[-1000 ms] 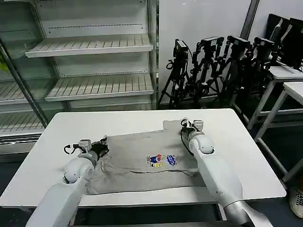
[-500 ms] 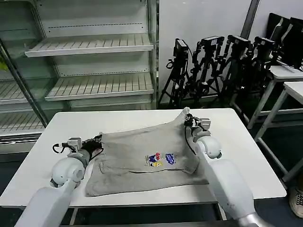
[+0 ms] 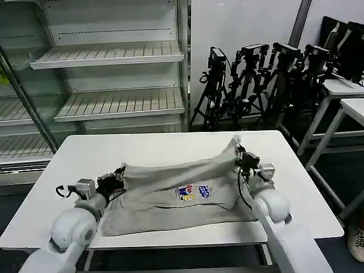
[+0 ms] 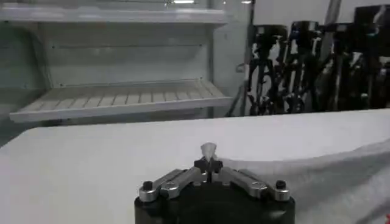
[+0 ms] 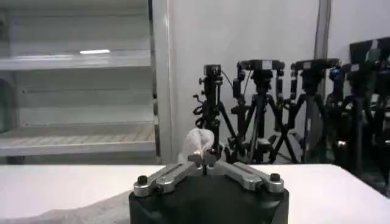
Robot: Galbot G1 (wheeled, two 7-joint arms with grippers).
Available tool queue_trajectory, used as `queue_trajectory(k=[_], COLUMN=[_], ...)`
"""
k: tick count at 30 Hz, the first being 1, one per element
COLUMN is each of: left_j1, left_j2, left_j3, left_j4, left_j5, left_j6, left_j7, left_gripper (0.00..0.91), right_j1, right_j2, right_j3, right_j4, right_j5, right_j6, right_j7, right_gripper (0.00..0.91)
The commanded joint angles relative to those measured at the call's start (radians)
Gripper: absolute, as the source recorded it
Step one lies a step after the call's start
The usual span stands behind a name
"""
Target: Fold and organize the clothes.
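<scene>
**Both hands pinching the T-shirt's far edge, cloth raised off the bench**

Your left hand [image 3: 118, 177] is clamped on a corner of the light grey T-shirt [image 3: 170, 196]; in the left wrist view the fingers meet on a small tuft of cloth [image 4: 208, 152] that pokes up between them. It is raised well above the white bench [image 3: 85, 153], on the left side of the garment.

Your right hand [image 3: 241, 154] is likewise pinched tight on the shirt's opposite far corner, and the right wrist view shows a pale fold of fabric [image 5: 198, 143] bunched above the closed fingertips. This hand is about as high as the left, and the far edge of the shirt comes to a peak at the grip.

Between the two hands the far edge is drawn into a long ridge, lifted clear of the bench. The near part of the shirt lies flat on the bench, with the small multicoloured chest print [image 3: 194, 193] facing up near the middle and a crease running across below it.

Beyond the bench stand white shelving [image 3: 108, 57] on the left and a cluster of black tripods [image 3: 256, 79] on the right.
</scene>
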Motion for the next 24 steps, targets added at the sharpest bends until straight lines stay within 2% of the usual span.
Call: queue_trajectory(k=[1, 7, 12, 13, 14, 15, 20, 24], left_j1=[0.252, 0.316, 0.295, 0.286, 0.274, 0.262, 0.244, 0.278], left_j2=[-0.011, -0.031, -0.06, -0.067, -0.071, -0.082, -0.108, -0.135], left_j3=[-0.029, -0.03, -0.019, -0.018, -0.016, -0.014, -0.012, -0.034], left_j4=[-0.139, -0.123, -0.052, -0.046, -0.029, -0.019, 0.007, -0.043], left_j5=[0.17, 0.225, 0.244, 0.243, 0.243, 0.243, 0.241, 0.24], left_j6=[-0.023, -0.033, -0.047, -0.047, -0.047, -0.047, -0.075, -0.109], left_j7=[0.0, 0.004, 0.006, 0.007, 0.009, 0.011, 0.018, 0.014], left_gripper=[0.01, 0.01, 0.02, 0.282, 0.665, 0.907, 0.907, 0.907], right_j1=[-0.306, -0.379, -0.366, -0.363, -0.355, -0.351, -0.362, -0.403], right_j2=[-0.028, -0.007, 0.018, 0.022, 0.03, 0.039, 0.048, 0.045], right_j3=[0.116, 0.115, 0.087, 0.083, 0.074, 0.069, 0.068, 0.104], right_j4=[0.203, 0.198, 0.138, 0.129, 0.119, 0.115, 0.13, 0.198], right_j5=[-0.055, -0.115, -0.144, -0.146, -0.15, -0.152, -0.155, -0.151], right_j6=[0.023, 0.039, 0.034, 0.034, 0.022, 0.011, 0.013, 0.028], right_j7=[-0.013, -0.025, -0.02, -0.02, -0.012, -0.008, -0.005, -0.001], right_gripper=[0.0, 0.0, 0.0, 0.443, 0.846, 0.907, 0.907, 0.907])
